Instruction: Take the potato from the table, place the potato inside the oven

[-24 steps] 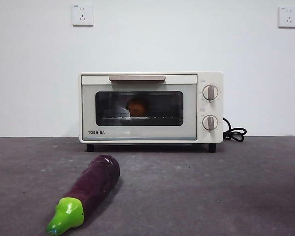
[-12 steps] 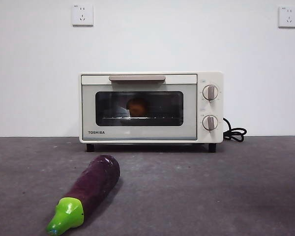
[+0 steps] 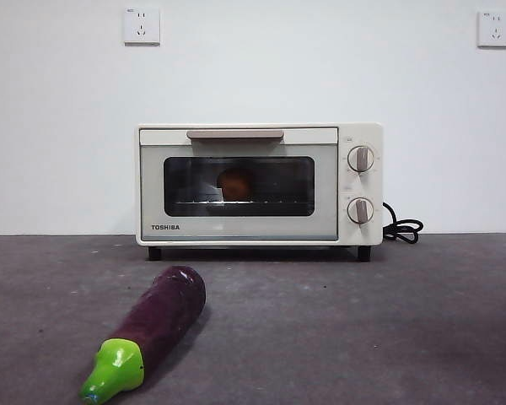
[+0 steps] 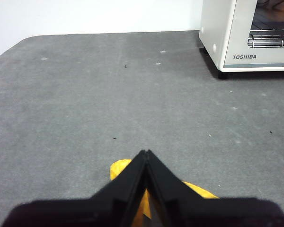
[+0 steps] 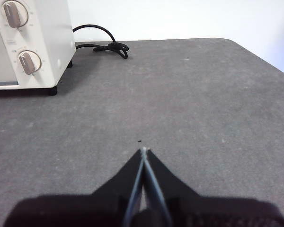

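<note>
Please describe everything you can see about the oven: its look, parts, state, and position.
The oven is a cream-white, boxy TOSHIBA toaster oven standing upright on short dark feet on the grey table, by the white wall. Its dark glass door is shut, with a beige bar handle along the top. Two round knobs sit one above the other on its right side, and a black cord trails out beside it. Behind the glass, the potato rests on a wire rack. No gripper touches it.

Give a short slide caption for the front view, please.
Potato inside the closed oven; eggplant lies on the table.
</note>
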